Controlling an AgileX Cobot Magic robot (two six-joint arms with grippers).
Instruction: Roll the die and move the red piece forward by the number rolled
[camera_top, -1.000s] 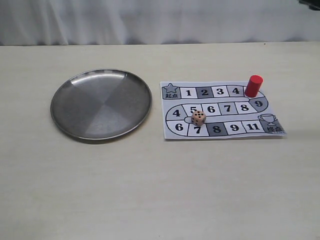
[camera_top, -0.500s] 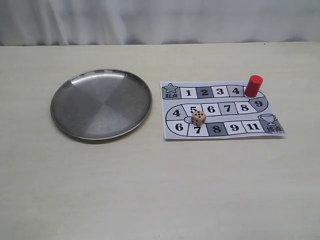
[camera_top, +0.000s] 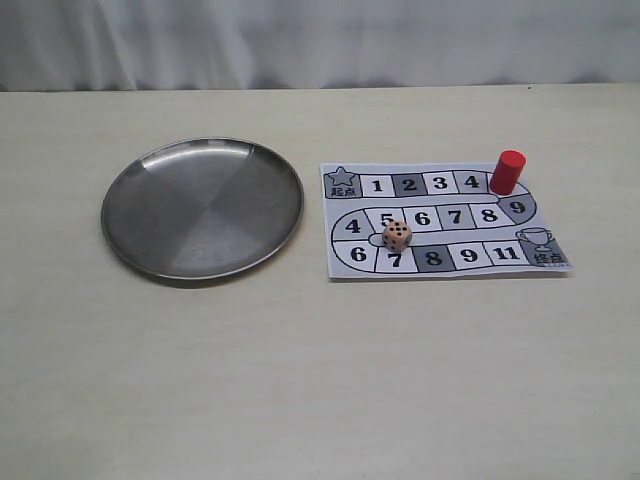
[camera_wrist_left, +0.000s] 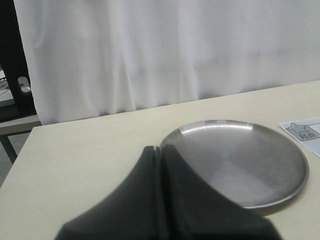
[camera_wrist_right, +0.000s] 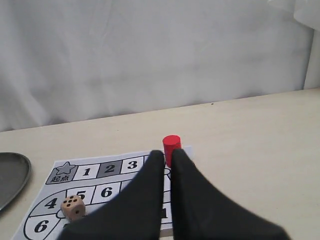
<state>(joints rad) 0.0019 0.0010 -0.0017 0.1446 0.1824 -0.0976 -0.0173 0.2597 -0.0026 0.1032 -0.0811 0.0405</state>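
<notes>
Toward the right edge of the worktop (camera_top: 300, 380) lay the printed board (camera_top: 340, 268), with the die (camera_top: 397, 235) resting on its numbered squares near the 5 and the 7. The red piece (camera_top: 508, 171) stood upright at the right end of the top row, just past the 4. Nearer the left edge sat the bare steel plate (camera_top: 200, 207).

Over the last second only one thing had changed: a dark shape at the far right corner had slipped out of the exterior view. Die and piece had not stirred.

The left claw (camera_wrist_left: 161, 150) and right claw (camera_wrist_right: 166, 155) were both pinched closed on nothing, drawn back from the board. That suggested a pause between steps. The die's top face was too small to read surely.
</notes>
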